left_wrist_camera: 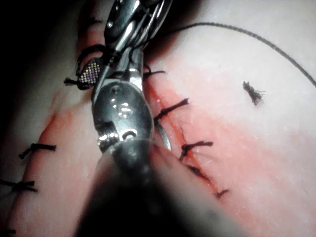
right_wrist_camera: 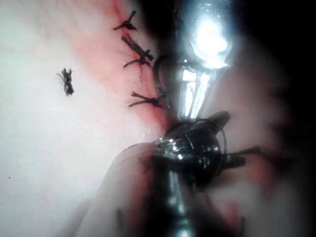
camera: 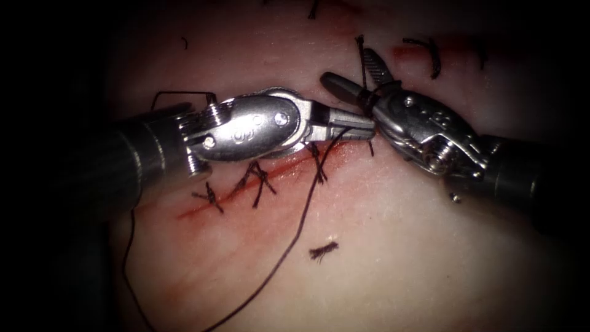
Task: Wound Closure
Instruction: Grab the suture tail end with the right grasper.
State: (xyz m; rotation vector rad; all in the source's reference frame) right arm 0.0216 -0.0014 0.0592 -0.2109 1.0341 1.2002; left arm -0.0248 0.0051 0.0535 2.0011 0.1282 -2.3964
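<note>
A: Over the cut (camera: 246,187), what does each tool hold?

B: The left tool (camera: 359,123) lies across the tissue (camera: 399,246), its jaws together on the thread (camera: 295,237) at their tip. The thread drops from there, sweeps toward the near edge and curls back up the left side.

A: And the right tool (camera: 356,77)?

B: Its jaws stand apart, one pointing left, the other toward the far side. Thread is wrapped round it just behind the fork. A short thread end sits between the jaws.

A: How does the cut look?

B: A thin red line running slantwise, with red fluid (camera: 203,209) along it. Several dark knotted stitches (camera: 261,181) cross it, short ends sticking out.

A: The needle?

B: I can't make it out. A cut end (camera: 324,251) lies loose on the tissue, right of the cut and near the thread.
</note>
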